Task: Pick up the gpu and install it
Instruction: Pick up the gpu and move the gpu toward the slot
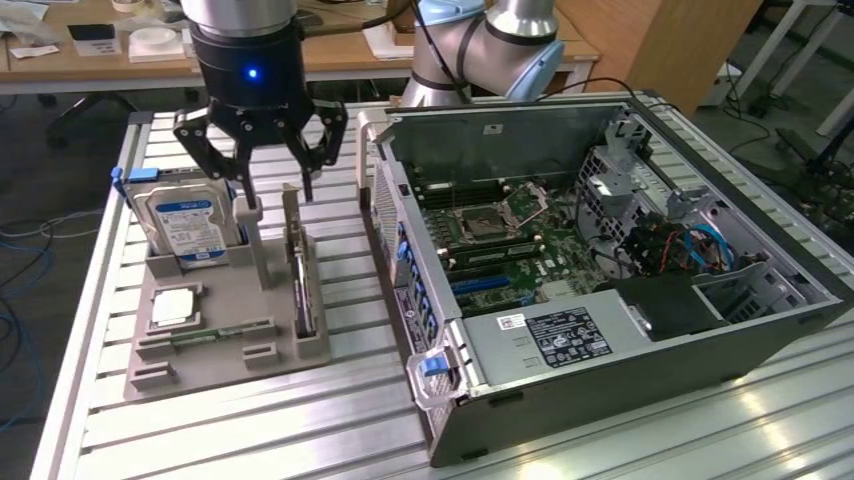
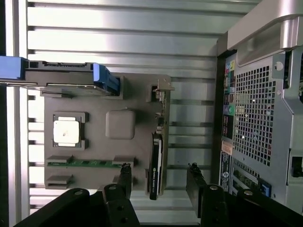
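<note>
Tray [image 1: 214, 370], exterior view's left: gpu [image 1: 304, 295] on edge in a slot, bracket [image 1: 290, 215] at far end. Hand [image 1: 276, 198]: open, empty, above the gpu's middle. Just beside: hard drive [image 1: 187, 225]. Risk: descending hand clips hard drive or bracket; an off-centre grip tilts the gpu, jamming it.

You are looking straight down on a grey holder tray [image 2: 141, 118] that sits on the slatted metal table [image 2: 118, 38]. The gripper [image 2: 158, 166] has its two black fingers [image 2: 124, 182] spread wide. The graphics card [image 2: 155, 163] stands on edge in the tray's slot between them, touching neither, with its metal bracket [image 2: 163, 90] at the end away from the fingers. The tray also holds a hard drive [image 2: 66, 80] with blue rails, a square processor chip [image 2: 66, 131] and a green memory stick [image 2: 90, 163]. The computer case [image 2: 258, 109] stands just beside the tray.
</note>
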`<state>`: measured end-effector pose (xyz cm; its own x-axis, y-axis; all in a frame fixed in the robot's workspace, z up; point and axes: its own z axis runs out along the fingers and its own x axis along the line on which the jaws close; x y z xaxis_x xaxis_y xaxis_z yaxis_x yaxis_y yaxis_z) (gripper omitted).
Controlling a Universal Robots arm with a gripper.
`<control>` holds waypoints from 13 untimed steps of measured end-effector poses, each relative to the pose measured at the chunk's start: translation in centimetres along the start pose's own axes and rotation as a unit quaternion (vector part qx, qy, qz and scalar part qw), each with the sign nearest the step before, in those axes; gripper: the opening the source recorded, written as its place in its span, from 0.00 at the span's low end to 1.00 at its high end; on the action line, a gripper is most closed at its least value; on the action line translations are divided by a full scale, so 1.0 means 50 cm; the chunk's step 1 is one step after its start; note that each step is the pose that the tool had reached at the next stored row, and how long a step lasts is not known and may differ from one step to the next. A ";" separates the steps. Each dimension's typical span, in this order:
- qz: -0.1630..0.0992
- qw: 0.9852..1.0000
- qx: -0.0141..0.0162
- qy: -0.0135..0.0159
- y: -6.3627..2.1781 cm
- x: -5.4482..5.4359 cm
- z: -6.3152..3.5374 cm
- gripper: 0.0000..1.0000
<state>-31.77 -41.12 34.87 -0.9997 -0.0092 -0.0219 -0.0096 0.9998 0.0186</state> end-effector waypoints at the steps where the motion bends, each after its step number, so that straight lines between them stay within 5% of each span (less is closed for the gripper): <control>1: 0.001 1.000 0.000 0.000 0.000 0.000 0.002 0.59; 13: 0.012 1.000 0.001 0.000 -0.001 0.000 0.030 0.59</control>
<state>-31.75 -41.16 33.35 -0.9997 0.0149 -0.0209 0.0145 0.9998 0.0162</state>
